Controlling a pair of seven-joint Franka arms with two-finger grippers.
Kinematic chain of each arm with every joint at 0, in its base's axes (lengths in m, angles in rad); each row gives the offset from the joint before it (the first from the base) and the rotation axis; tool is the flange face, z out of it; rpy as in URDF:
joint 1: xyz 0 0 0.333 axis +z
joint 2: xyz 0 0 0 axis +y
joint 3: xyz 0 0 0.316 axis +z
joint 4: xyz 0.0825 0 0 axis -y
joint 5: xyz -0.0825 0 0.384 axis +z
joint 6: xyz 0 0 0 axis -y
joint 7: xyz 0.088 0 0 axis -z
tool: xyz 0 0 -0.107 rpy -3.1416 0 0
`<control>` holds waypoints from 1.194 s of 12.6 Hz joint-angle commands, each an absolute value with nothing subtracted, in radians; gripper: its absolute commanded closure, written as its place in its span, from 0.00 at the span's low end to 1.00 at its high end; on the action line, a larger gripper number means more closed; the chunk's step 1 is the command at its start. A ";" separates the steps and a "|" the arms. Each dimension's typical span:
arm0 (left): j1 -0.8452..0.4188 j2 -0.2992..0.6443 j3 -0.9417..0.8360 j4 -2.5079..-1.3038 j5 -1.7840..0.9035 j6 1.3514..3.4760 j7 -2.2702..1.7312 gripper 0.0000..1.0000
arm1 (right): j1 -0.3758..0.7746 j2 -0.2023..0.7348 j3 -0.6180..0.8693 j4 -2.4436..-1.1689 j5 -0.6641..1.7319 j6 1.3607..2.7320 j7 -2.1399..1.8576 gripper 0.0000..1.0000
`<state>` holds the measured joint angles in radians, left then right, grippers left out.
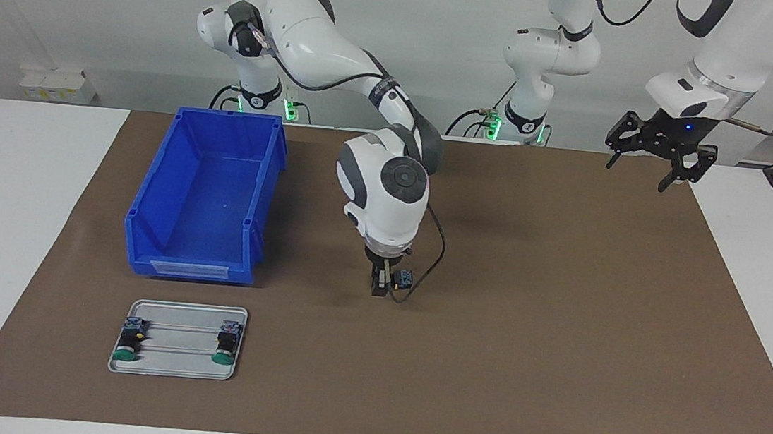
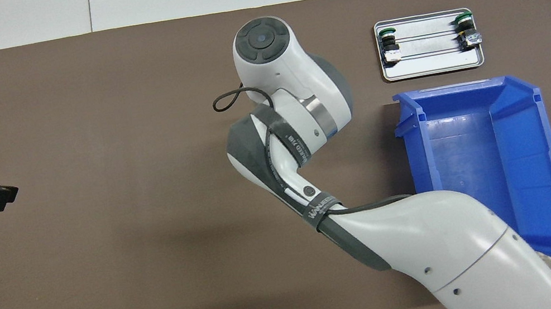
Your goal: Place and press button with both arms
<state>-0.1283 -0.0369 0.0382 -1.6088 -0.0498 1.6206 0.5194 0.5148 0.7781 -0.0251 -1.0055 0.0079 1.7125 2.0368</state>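
Notably, blue bin (image 1: pixel 204 199), tray (image 1: pixel 177 367) holding two buttons (image 1: pixel 128 344)

Bare brown mat (image 1: pixel 561 319) runs open from the table's middle to the left arm's end, where the left gripper (image 1: pixel 655 154) hangs high. The right gripper (image 1: pixel 387 281), low at the middle, blocks that spot. Toward the right arm's end, the blue bin (image 1: pixel 204 196) and metal tray (image 1: pixel 179 349) with 2 buttons (image 1: pixel 128 341) (image 1: pixel 226 345) leave a narrow strip between them.
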 commanded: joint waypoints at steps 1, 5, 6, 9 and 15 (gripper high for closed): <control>-0.199 -0.016 0.044 -1.640 -0.082 1.701 0.619 0.01 | 0.393 0.683 0.058 -0.986 0.035 1.617 1.881 0.29; -0.308 0.118 0.043 -1.620 -0.106 1.784 0.756 0.01 | 0.244 0.563 0.086 -0.992 0.034 1.468 1.512 0.29; -0.348 0.155 0.043 -1.614 -0.109 1.840 0.756 0.01 | 0.224 0.557 0.084 -0.994 0.032 1.453 1.426 0.28; -0.408 0.213 0.040 -1.620 -0.117 1.968 0.756 0.01 | 0.164 0.552 0.086 -0.992 0.032 1.433 1.199 0.28; -0.506 0.376 0.043 -1.545 -0.183 2.069 0.732 0.03 | -0.007 0.413 0.086 -1.058 0.041 1.395 0.712 0.23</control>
